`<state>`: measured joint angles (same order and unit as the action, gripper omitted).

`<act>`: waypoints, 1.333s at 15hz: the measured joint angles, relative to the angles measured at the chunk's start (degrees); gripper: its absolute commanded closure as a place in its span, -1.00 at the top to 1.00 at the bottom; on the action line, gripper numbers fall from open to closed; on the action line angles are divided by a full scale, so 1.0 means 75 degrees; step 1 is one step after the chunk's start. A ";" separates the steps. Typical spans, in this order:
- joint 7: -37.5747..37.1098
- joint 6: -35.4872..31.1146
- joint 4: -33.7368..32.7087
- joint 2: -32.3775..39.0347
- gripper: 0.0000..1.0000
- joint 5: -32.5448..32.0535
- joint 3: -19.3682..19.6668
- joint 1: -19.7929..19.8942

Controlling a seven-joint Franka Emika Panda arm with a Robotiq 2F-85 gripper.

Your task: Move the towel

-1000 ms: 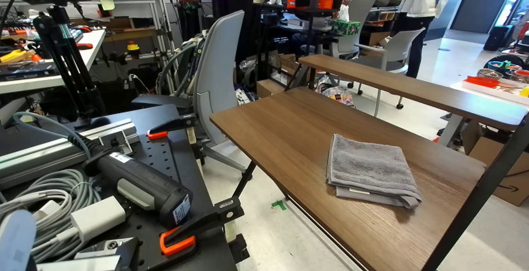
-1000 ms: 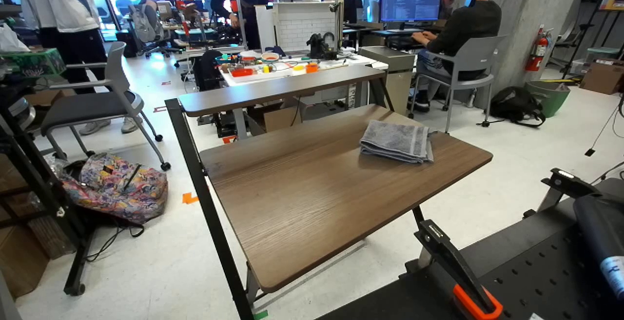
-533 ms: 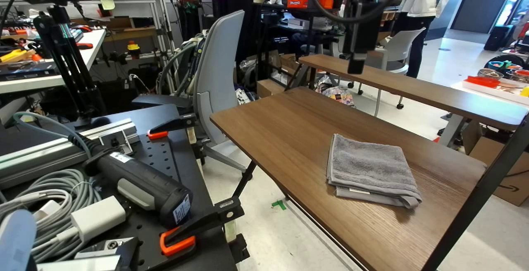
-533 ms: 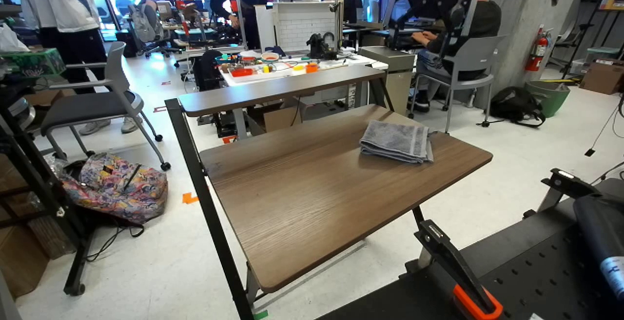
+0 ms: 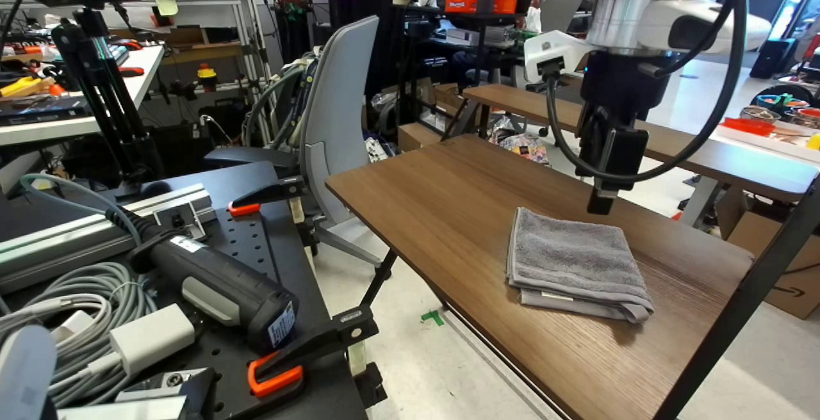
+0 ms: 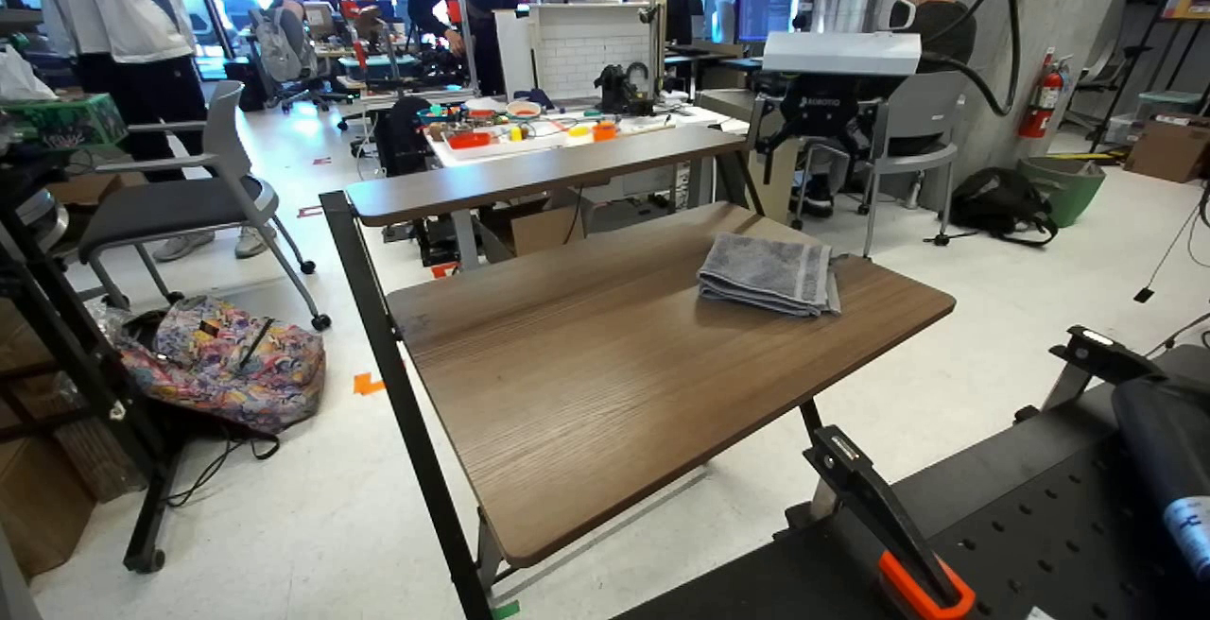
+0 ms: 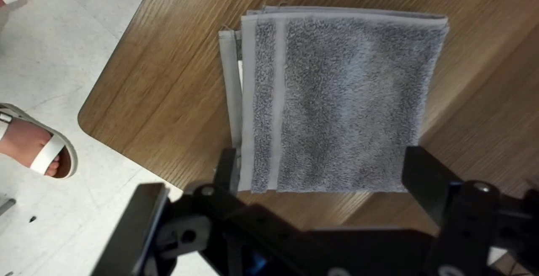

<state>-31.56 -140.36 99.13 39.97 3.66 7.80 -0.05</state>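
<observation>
A grey towel lies folded flat on the brown wooden table in both exterior views [image 5: 576, 260] [image 6: 766, 272]. It also fills the middle of the wrist view [image 7: 337, 99], with paler bands along its left side. My gripper [image 5: 601, 203] hangs pointing down above the table near the towel, apart from it. It also shows in the other view from outside [image 6: 822, 152]. In the wrist view my gripper [image 7: 318, 158] is open and empty, with its fingers [image 7: 425, 175] spread about as wide as the towel's near edge.
The wooden table [image 5: 442, 189] has a raised rear shelf [image 5: 615, 122] and a black side post [image 5: 737, 305]. A black bench [image 5: 269, 247] with clamps [image 5: 275, 375], cables and a black handheld tool [image 5: 218, 282] stands beside it. A sandalled foot [image 7: 33, 145] shows near the table corner.
The arm has come into view from above and moved down, bringing the gripper lower over the table near the towel. The towel has not moved.
</observation>
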 measured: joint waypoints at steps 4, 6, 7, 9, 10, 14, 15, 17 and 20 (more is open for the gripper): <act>-0.0072 0.0108 -0.0191 0.0084 1.00 -0.0005 0.0079 -0.0104; -0.0074 0.0143 -0.0217 0.0084 1.00 -0.0005 0.0088 -0.0105; -0.0074 0.0145 -0.0218 0.0084 1.00 -0.0005 0.0092 -0.0105; -0.0073 0.0104 -0.0207 0.0092 1.00 0.0024 0.0092 -0.0105; -0.0074 0.0049 -0.0207 0.0123 1.00 0.0026 0.0092 -0.0107; -0.0074 -0.0065 -0.0401 0.0590 1.00 0.0024 0.0092 -0.0140; -0.0074 -0.0066 -0.0525 0.0781 1.00 0.0024 0.0092 -0.0154; -0.0073 -0.0068 -0.0820 0.1176 1.00 0.0024 0.0091 -0.0185; -0.0030 -0.0069 -0.1239 0.1683 1.00 0.0024 0.0077 -0.0219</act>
<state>-31.79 -140.88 89.84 52.60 3.84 8.38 -1.69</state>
